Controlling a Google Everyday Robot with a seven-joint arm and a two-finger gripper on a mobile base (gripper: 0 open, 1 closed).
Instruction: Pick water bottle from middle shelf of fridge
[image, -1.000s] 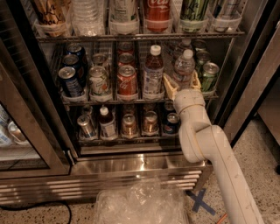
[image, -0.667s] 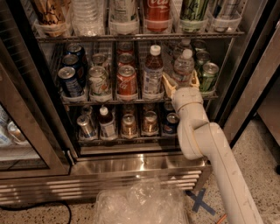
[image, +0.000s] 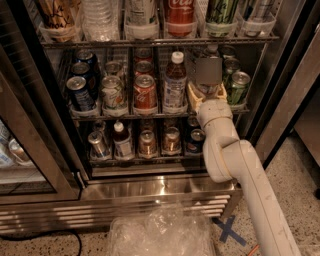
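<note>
Inside the fridge (image: 150, 187), at the middle shelf (image: 150, 116): pincer (image: 207, 94) set at the base of the water bottle (image: 209, 81), bottle upright in its lane, upper part blurred. Gripping or only flanking, impossible to tell. Just left of the pincer, a white-capped bottle of brown drink (image: 175, 82); further left, a red can (image: 144, 91), a pale can (image: 112, 92), blue cans (image: 80, 92). Just right, a green can (image: 239, 86). Below the pincer, a lower rack (image: 145, 159) of small cans; above it, mostly cans (image: 141, 15).
</note>
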